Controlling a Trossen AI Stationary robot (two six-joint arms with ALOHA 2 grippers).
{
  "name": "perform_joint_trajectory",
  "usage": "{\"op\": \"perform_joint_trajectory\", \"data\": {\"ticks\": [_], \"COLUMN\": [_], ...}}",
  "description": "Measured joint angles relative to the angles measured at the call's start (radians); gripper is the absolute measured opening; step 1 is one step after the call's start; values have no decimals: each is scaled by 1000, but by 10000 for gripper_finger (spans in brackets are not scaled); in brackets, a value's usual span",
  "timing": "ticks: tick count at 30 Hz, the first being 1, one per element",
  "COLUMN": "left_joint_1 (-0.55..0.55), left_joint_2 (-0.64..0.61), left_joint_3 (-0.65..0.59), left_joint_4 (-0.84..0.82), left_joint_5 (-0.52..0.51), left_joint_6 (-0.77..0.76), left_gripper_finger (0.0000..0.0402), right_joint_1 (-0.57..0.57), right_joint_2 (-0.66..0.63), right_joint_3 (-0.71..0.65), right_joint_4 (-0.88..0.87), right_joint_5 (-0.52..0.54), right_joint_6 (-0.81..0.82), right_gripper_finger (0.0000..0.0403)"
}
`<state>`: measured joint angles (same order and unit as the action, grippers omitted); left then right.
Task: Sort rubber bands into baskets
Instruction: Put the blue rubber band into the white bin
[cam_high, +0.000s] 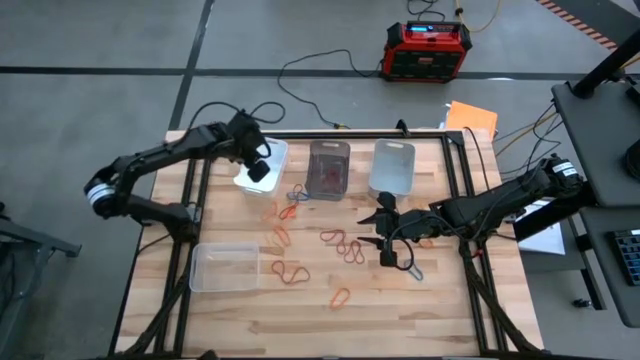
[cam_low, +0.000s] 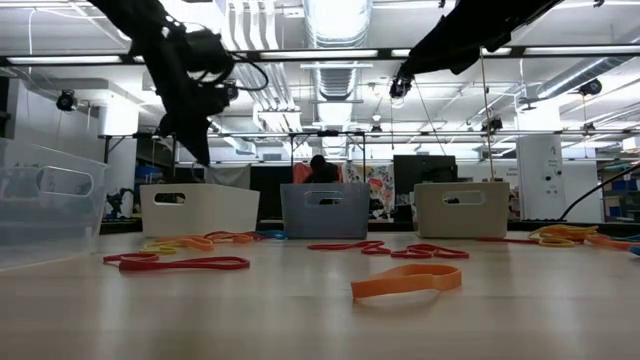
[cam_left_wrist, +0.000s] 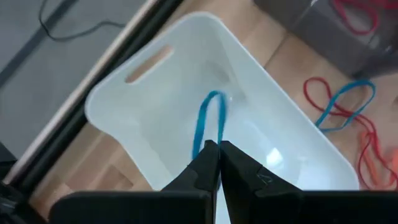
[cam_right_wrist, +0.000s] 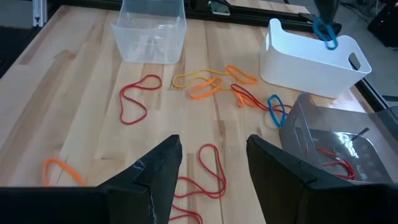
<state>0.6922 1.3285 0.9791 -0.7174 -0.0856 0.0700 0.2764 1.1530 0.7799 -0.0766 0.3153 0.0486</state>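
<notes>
White basket at the table's eleven o'clock, a blue rubber band dangling just above its hollow, pinched in the closed left gripper. Smoky basket at twelve, red bands inside. Another white basket at one o'clock, a clear basket at eight. Right gripper at three o'clock, fingers partly open, empty, low over loose red rubber bands at table centre.

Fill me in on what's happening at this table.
The left gripper is shut on a blue rubber band, dangling it over a white basket. The right gripper hovers open above loose red bands mid-table. The dark basket holds red bands; many bands lie unsorted.
</notes>
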Motion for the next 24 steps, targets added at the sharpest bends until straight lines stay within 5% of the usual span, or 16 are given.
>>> {"op": "perform_joint_trajectory", "data": {"ticks": [24], "left_joint_1": [4], "left_joint_2": [207], "left_joint_3": [0], "left_joint_4": [35], "left_joint_5": [-96], "left_joint_6": [-35], "left_gripper_finger": [4], "right_joint_1": [0], "right_joint_2": [0], "right_joint_3": [0], "right_joint_4": [-2], "right_joint_5": [0], "right_joint_6": [0], "right_gripper_finger": [178]}}
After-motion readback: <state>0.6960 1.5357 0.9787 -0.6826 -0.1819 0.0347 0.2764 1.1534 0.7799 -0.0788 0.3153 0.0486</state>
